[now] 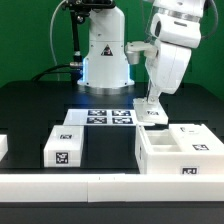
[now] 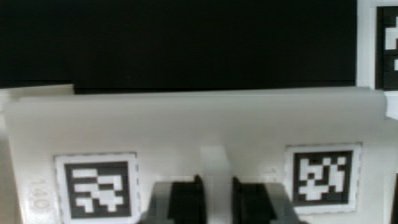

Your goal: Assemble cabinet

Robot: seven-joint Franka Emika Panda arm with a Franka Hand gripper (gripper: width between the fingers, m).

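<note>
My gripper (image 1: 152, 106) is low over the table, just to the exterior view's right of the marker board (image 1: 108, 117). In the wrist view its dark fingers (image 2: 178, 200) stand close together on a flat white cabinet panel (image 2: 214, 130) with two tags, one on each side of the fingers. That panel shows as a small white tagged piece under the gripper (image 1: 153, 115). The large white cabinet box (image 1: 178, 150) with its inner divider stands at the front right, apart from the gripper.
A smaller white block (image 1: 68, 147) with two tags lies at the front left. Another white piece (image 1: 3, 148) shows at the left edge. A long white rail (image 1: 100, 186) runs along the front. The robot base (image 1: 105, 55) stands behind the marker board.
</note>
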